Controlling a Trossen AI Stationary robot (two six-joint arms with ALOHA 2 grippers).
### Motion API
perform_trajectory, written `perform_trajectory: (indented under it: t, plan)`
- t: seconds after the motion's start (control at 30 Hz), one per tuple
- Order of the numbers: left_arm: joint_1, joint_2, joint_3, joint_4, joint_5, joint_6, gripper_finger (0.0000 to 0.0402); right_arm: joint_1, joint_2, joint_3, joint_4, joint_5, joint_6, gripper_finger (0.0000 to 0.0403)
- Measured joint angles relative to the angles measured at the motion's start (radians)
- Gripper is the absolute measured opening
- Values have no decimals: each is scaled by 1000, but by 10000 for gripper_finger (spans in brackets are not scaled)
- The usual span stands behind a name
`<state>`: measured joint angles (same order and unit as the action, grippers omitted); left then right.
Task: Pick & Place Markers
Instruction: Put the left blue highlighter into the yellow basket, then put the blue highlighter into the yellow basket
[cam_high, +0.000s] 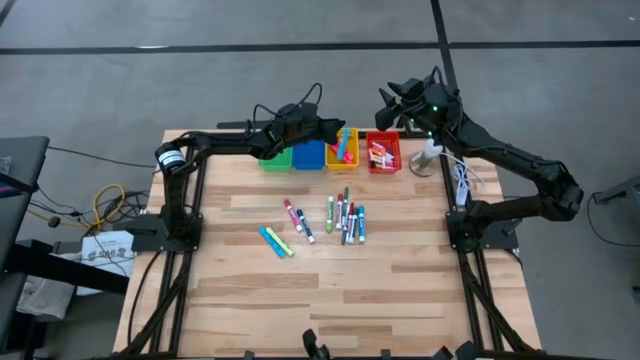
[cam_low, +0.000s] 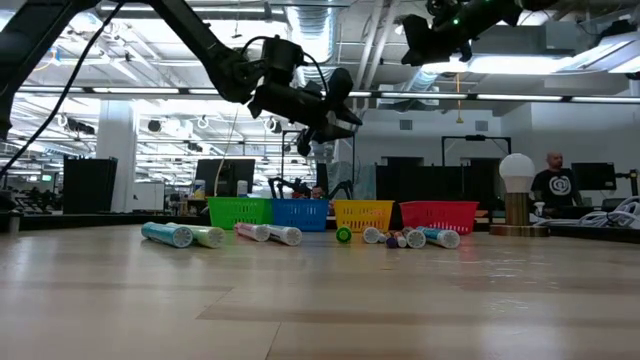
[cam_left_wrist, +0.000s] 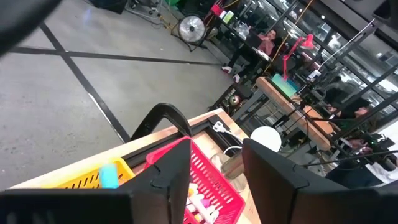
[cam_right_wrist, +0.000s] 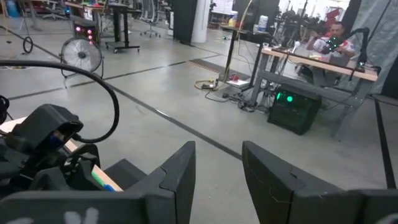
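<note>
While four small bins are sitting in a row along the far edge of the wooden table (cam_high: 400, 290), their contents are showing as follows: the green bin (cam_high: 276, 160) and the blue bin (cam_high: 309, 155) are lying largely under the left arm, so what they are holding cannot be told; the yellow bin (cam_high: 342, 150) is carrying a few markers, pink and cyan among them; the red bin (cam_high: 383, 152) is holding several markers in pink and white. Remaining loose markers (cam_high: 345, 216) are lying on the bare wood near the table's middle, well apart from the bins, with a cyan and yellow pair (cam_high: 276, 241) lying off to the left of the main cluster. Left gripper (cam_high: 334, 129) is hovering above the yellow bin, its fingers (cam_left_wrist: 171, 171) standing apart with nothing between them. Right gripper (cam_high: 392, 104) is hanging raised beyond the red bin, past the table's far edge, fingers (cam_right_wrist: 177, 168) parted and gripping nothing.
</note>
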<state>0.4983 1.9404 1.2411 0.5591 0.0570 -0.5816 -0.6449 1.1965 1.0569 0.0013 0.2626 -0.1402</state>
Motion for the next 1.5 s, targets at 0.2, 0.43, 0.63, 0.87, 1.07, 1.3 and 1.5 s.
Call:
perform_trajectory:
  t: [0.2,0.43,0.63,0.87,1.07,1.3,1.5]
  plan:
    - [-6,0,0,0,0,0,165,0,0,0,0,0,-2,123]
    - [-30,-25,-1,3,0,144,164,0,0,0,0,0,-3,123]
    - [-67,-129,-11,0,26,268,156,1,2,0,0,-1,-19,123]
    - [-170,-358,-93,-140,45,468,144,31,2,0,-27,-2,61,123]
    - [-275,-545,-226,-318,-44,522,130,93,2,0,-122,-3,188,123]
    - [-392,-707,-430,-330,-145,499,117,202,2,0,-259,-72,315,123]
    - [-472,-770,-555,-438,-249,477,117,331,2,0,-390,-169,354,123]
